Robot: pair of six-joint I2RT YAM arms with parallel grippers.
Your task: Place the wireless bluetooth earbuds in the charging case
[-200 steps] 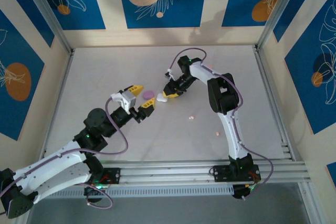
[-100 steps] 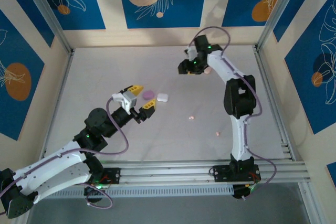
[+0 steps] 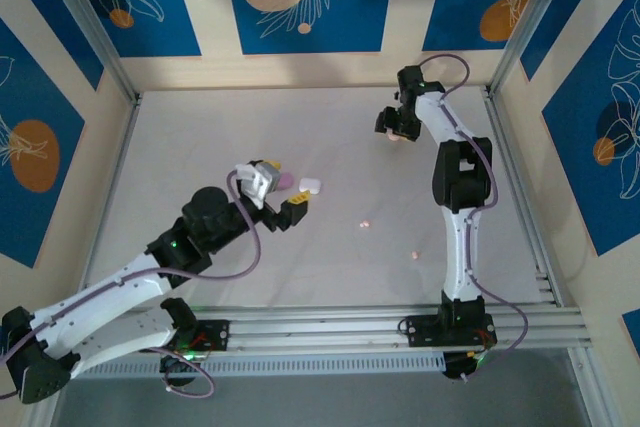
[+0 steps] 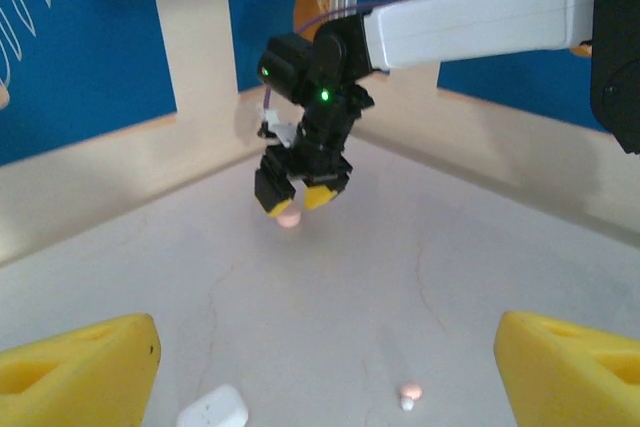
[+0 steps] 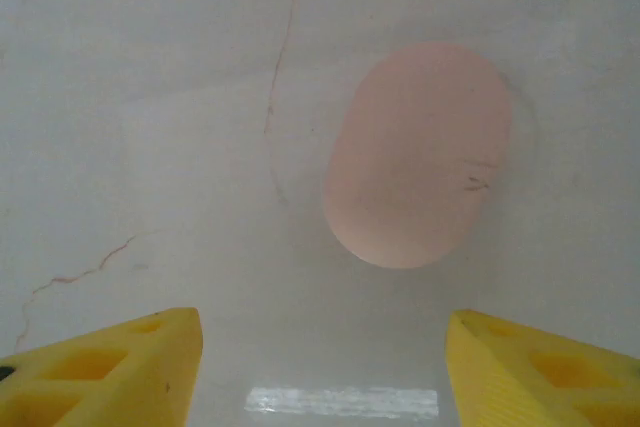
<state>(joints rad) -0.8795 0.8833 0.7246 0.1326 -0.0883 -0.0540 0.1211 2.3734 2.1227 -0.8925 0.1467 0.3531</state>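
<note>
Seemingly no legible text or labels

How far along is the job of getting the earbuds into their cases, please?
Done: nothing yet; a bud and a second bud lie loose on the table. In hand: the right tool, open, hangs over the peach-pink case; the left tool, open, faces the white case. Left: every insertion.
</note>
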